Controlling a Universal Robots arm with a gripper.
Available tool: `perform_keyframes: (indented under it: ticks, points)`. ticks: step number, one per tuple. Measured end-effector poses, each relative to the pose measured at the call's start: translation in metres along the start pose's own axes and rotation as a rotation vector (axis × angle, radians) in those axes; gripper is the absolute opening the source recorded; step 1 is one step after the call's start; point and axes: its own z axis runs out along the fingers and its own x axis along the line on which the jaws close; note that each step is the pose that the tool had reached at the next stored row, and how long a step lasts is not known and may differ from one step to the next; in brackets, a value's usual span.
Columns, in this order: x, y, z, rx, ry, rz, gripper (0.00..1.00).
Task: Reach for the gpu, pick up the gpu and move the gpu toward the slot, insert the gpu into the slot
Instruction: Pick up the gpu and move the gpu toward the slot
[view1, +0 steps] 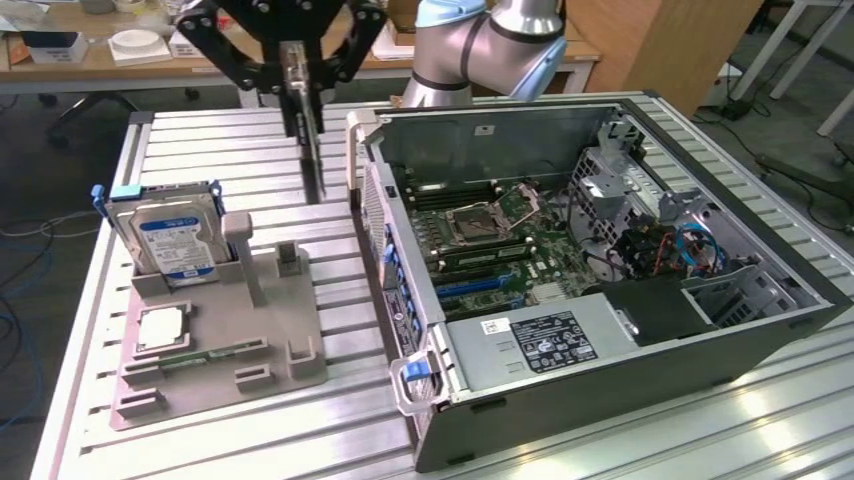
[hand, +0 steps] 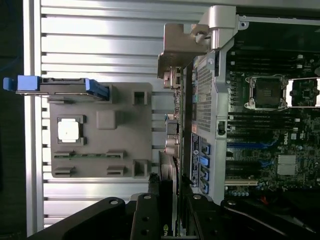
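Gripper (view1: 302, 85) hangs pointing straight down, jaws clamped on the gpu (view1: 311, 150). The silver-and-blue arm (view1: 487, 45) bends behind it.

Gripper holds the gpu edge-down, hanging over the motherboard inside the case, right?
Not quite. The gripper holds the gpu edge-down, but it hangs outside the case, over the slatted table between the grey fixture and the case. The exterior view shows it.
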Motion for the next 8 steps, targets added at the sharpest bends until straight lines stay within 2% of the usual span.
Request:
perform_keyframes:
  ticks: [8]
  points:
    - [-0.034, 0.0000, 0.0015, -0.0001, -0.0001, 0.000, 0.26]
